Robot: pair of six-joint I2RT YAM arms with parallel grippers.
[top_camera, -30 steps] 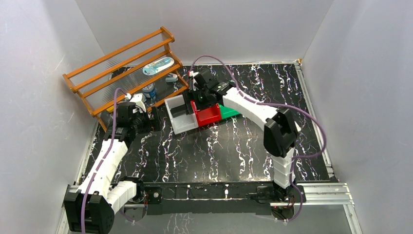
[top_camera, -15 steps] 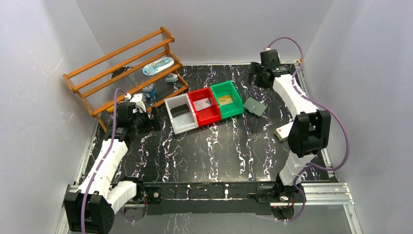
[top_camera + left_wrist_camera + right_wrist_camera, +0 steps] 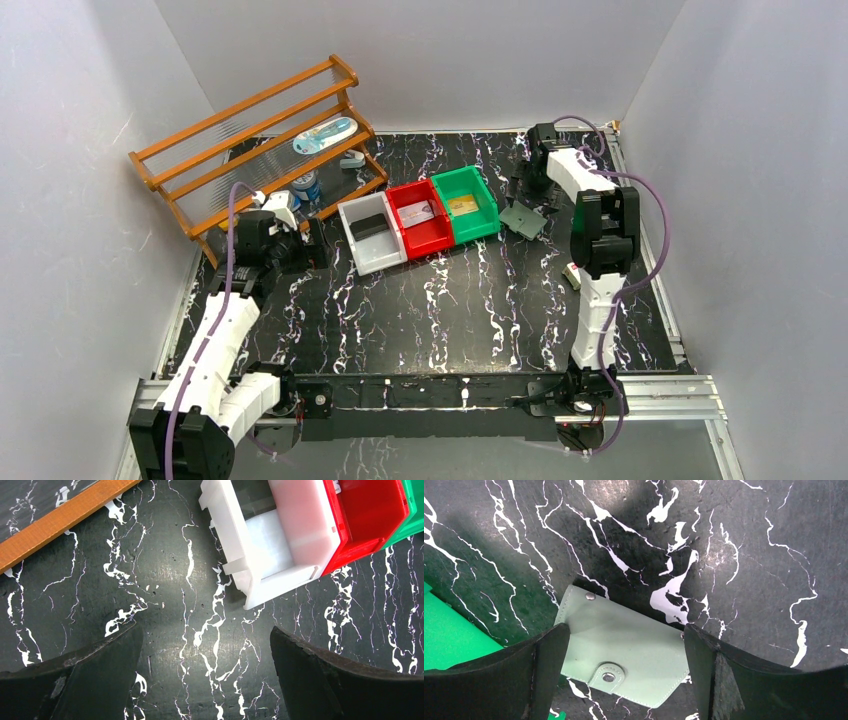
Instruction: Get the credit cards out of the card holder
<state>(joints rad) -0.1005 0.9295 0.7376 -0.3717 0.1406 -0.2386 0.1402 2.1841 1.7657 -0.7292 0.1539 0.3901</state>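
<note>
Two claws, both spread wide, empty. Left gripper (image 3: 204, 637) hovers above table (image 3: 450, 300) near white bin (image 3: 380, 260) corner. Dark card (image 3: 367, 226) lies in white bin, pale card (image 3: 420, 212) in red bin (image 3: 430, 240), third card (image 3: 462, 205) in green bin (image 3: 478, 228). Card holder (image 3: 523, 219) folded shut, flat on table just right of green bin, directly below right gripper (image 3: 626, 630).

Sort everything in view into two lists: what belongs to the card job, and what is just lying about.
Job in hand:
card holder, closed
dark card in the white bin
pale card in the red bin
third card in the green bin

Lying about:
wooden rack holding a blue-white packet
white box, partly hidden
</note>
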